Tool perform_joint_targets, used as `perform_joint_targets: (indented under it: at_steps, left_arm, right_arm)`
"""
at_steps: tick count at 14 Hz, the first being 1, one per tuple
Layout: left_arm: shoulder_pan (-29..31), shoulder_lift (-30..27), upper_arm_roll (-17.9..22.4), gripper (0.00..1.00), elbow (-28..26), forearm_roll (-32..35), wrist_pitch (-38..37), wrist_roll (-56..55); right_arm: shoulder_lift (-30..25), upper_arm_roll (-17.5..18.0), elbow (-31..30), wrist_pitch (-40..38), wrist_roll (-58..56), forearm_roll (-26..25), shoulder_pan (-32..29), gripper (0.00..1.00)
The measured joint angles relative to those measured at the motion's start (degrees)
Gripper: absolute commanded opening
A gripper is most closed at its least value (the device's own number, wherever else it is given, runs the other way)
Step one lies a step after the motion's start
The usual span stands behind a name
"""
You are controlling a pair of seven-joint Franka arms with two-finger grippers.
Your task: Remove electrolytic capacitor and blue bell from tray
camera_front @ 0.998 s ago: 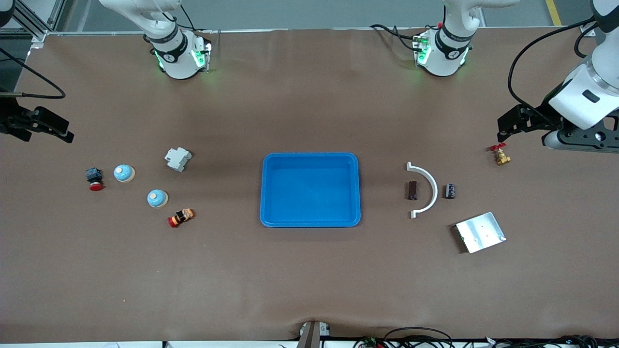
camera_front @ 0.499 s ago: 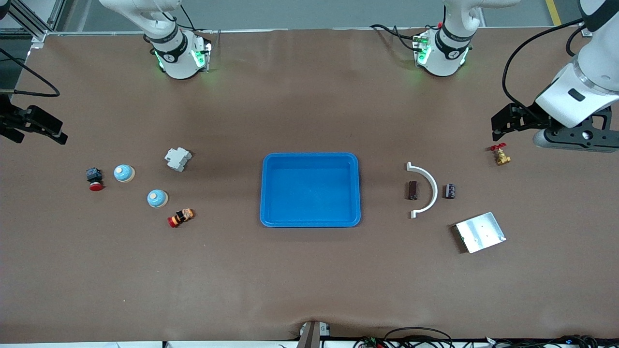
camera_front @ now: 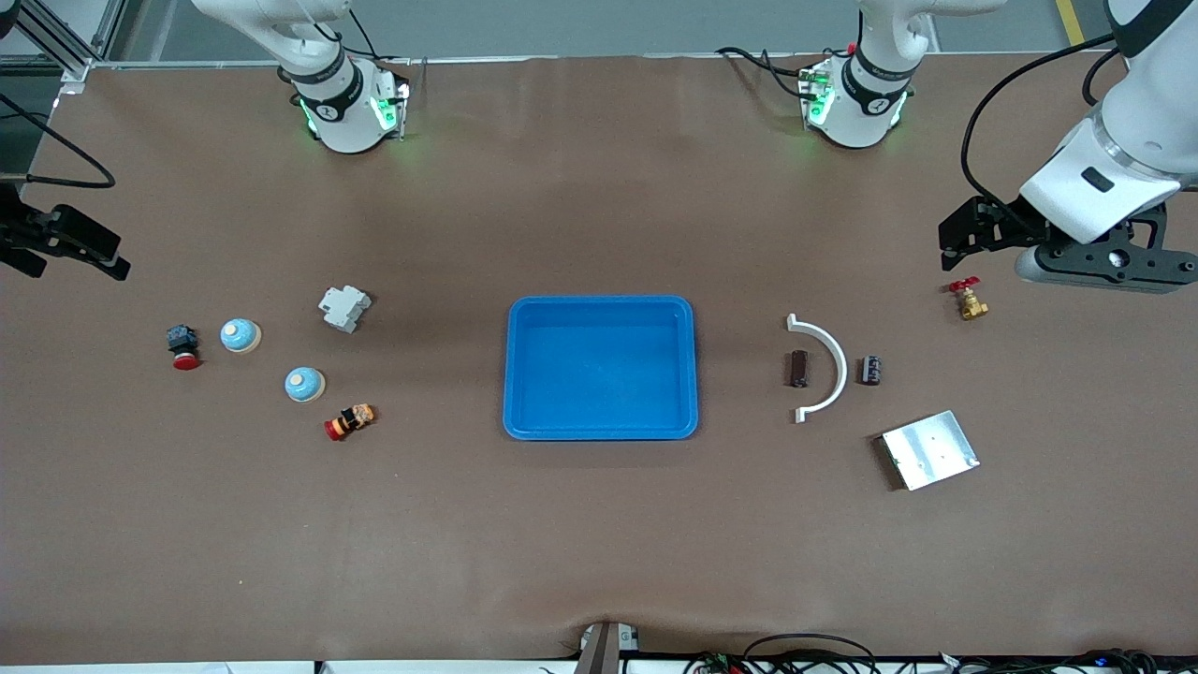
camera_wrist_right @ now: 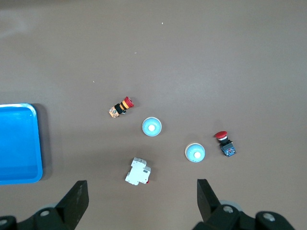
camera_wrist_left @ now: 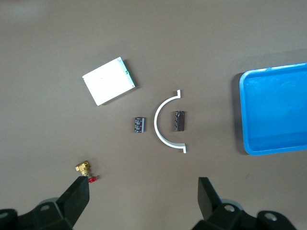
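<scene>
Two capacitors lie on the table toward the left arm's end: a brown one inside a white arc and a black one beside it. Both show in the left wrist view, brown and black. Two light blue bells sit toward the right arm's end, also in the right wrist view. My left gripper is open and empty, up over the table by a brass valve. My right gripper is open and empty, up over the table's end.
A blue tray lies at the table's middle. A brass valve with a red handle and a metal plate lie near the capacitors. A white breaker, a red push button and an orange-red button lie near the bells.
My left gripper has shifted slightly toward the table's middle. My right gripper has drawn back a little toward the table's end. Nothing on the table has moved.
</scene>
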Motion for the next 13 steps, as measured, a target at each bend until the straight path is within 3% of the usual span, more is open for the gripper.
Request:
perform_joint_targets:
  at_steps: [13]
  left_arm:
    - [0.0,0.0,-0.3,1.00,0.6,0.0,0.1,0.0]
  right_arm:
    - [0.0,0.1,-0.2,0.0,0.0,0.0,0.0,1.00]
